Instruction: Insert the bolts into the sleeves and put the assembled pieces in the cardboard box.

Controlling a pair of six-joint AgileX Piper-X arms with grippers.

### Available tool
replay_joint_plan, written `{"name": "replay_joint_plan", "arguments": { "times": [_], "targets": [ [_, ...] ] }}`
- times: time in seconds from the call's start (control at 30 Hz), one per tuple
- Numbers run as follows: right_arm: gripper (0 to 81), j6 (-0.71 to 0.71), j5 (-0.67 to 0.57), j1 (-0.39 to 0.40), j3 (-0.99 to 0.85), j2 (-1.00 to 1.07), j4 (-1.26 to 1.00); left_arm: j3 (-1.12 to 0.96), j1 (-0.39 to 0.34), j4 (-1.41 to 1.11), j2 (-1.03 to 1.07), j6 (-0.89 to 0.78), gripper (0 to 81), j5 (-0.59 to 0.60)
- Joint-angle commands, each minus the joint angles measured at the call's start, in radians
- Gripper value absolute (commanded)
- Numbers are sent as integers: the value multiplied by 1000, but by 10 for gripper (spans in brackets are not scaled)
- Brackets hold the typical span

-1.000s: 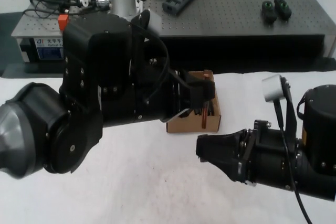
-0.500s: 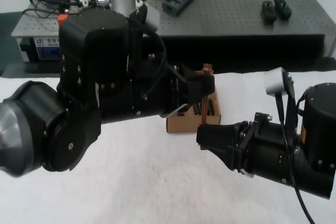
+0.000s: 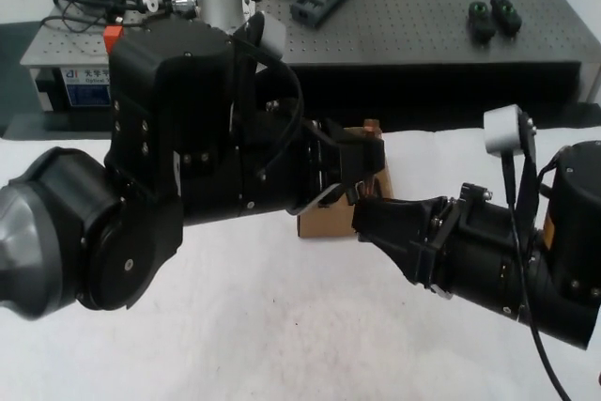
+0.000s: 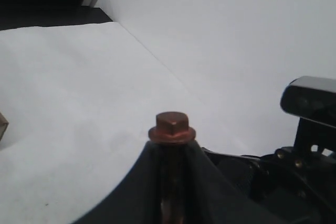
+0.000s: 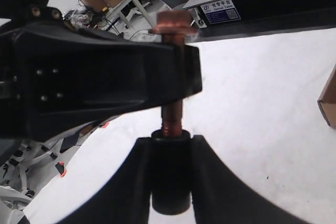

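My right jaws pinch the black sleeve [image 5: 170, 182]. My left jaws pinch the copper bolt [image 4: 171, 127], its tip at the sleeve's mouth. I judge insertion barely begun: 1 pair to seat, then box. The cardboard box [image 3: 324, 224] sits on the bench just beyond, at 12 o'clock, its contents hidden.

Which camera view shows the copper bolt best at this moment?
The right wrist view: the copper bolt shows from head to threaded end, which meets the black sleeve. The left wrist view gives its hexagonal head, clamped in the left tool. The high view gives a small part of the head.
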Motion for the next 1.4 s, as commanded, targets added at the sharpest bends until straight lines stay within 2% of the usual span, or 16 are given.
{"name": "replay_joint_plan", "arguments": {
  "times": [0.0,0.07,0.13,0.23,0.3,0.37,0.47,0.57,0.63,0.77,0.8,1.03,1.2,1.27,1.37],
  "targets": [
    [7,5,20,-2,-12,-3,-38,-5,-2,-5,-9,-8,6,1],
    [7,5,20,-2,-12,-3,-65,-5,-2,-5,-9,-25,9,17],
    [7,5,22,-2,-12,-3,-89,-5,-2,-5,-9,-27,89,24],
    [7,3,53,-8,-12,-3,-91,-5,-2,-5,-9,-27,354,8],
    [7,-15,91,-27,-12,-3,-79,-5,-2,-5,-9,-31,544,-57],
    [7,-62,140,-61,-15,3,-68,-5,-2,3,-9,-34,613,-122],
    [7,-136,155,-129,-44,60,-59,-5,-1,24,-9,25,580,-221],
    [7,-208,155,-186,-134,187,-3,-5,11,81,-9,57,498,-286],
    [7,-255,155,-204,-240,303,74,-5,24,154,-17,84,384,-330],
    [7,-296,169,-209,-471,549,205,22,41,257,-49,191,33,-458],
    [7,-296,185,-209,-532,596,230,35,41,259,-61,208,1,-484],
    [7,-296,231,-196,-861,902,438,208,41,267,-234,226,7,-562],
    [3,-296,237,-185,-957,1005,542,332,41,329,-387,155,6,-572],
    [57,-296,225,-179,-958,1014,544,371,41,376,-451,123,6,-576],
    [244,-292,202,-179,-958,1016,544,423,41,446,-542,99,6,-611]
  ]
}}
